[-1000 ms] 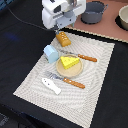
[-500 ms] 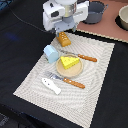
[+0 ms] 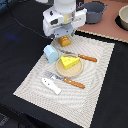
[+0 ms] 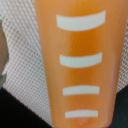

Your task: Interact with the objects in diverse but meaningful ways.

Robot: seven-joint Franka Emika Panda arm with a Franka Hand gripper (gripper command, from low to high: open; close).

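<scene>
The golden-brown scored bread loaf (image 3: 64,41) lies at the far edge of the woven placemat (image 3: 97,95). It fills the wrist view (image 4: 80,65), showing its white score marks. My gripper (image 3: 63,36) hangs right over the loaf; its fingers are open, not closed on it. The yellow holed cheese wedge (image 3: 69,62) sits on a round wooden plate (image 3: 71,72). The pale blue rounded-top block (image 3: 50,53) stands beside the plate, on the exterior view's left. The small white fish-shaped piece (image 3: 51,85) lies near the mat's front corner.
A toy knife (image 3: 84,57) and a fork (image 3: 68,80), both with orange handles, lie by the plate. A grey pot (image 3: 93,12) and a pale bowl (image 3: 123,17) stand on the pinkish surface behind the mat. Around the mat is black tabletop.
My gripper has come down slightly over the bread loaf. The other objects have not moved.
</scene>
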